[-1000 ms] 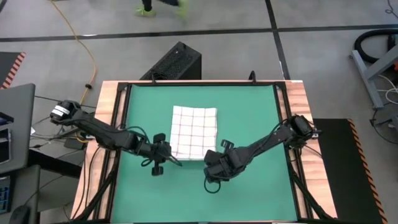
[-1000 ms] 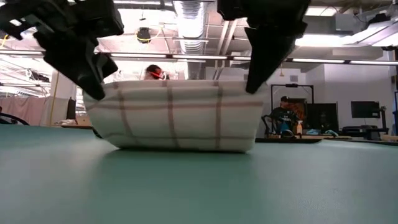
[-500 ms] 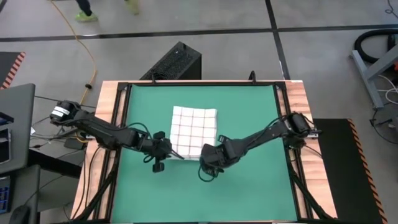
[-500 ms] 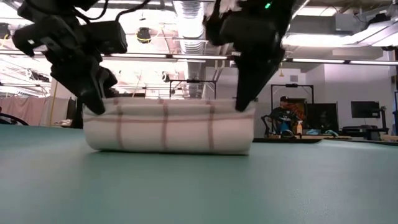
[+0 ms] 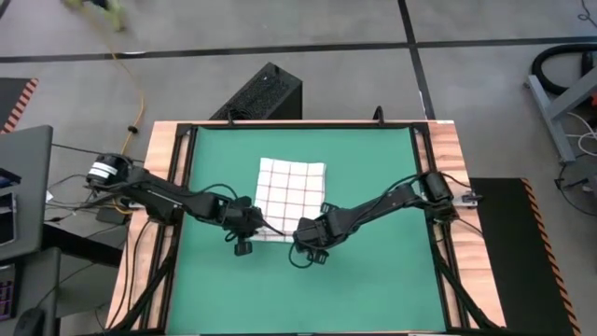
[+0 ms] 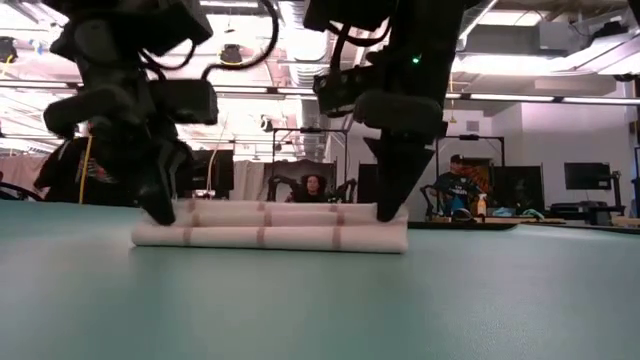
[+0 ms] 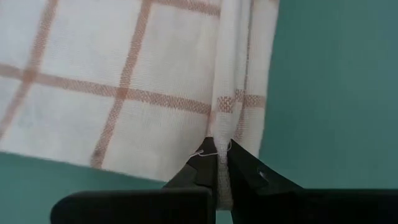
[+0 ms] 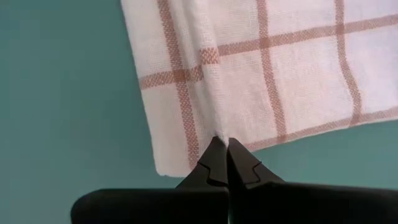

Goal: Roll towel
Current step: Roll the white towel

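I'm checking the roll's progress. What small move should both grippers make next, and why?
Probably carry the pinched fold a little further over the flat part of the white red-checked cloth towel. The left gripper and right gripper are shut on its near edge, and two low stacked layers lie on the green mat.

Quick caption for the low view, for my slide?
Both grippers, left and right, pinch the folded near edge of the checked towel low on the green mat.
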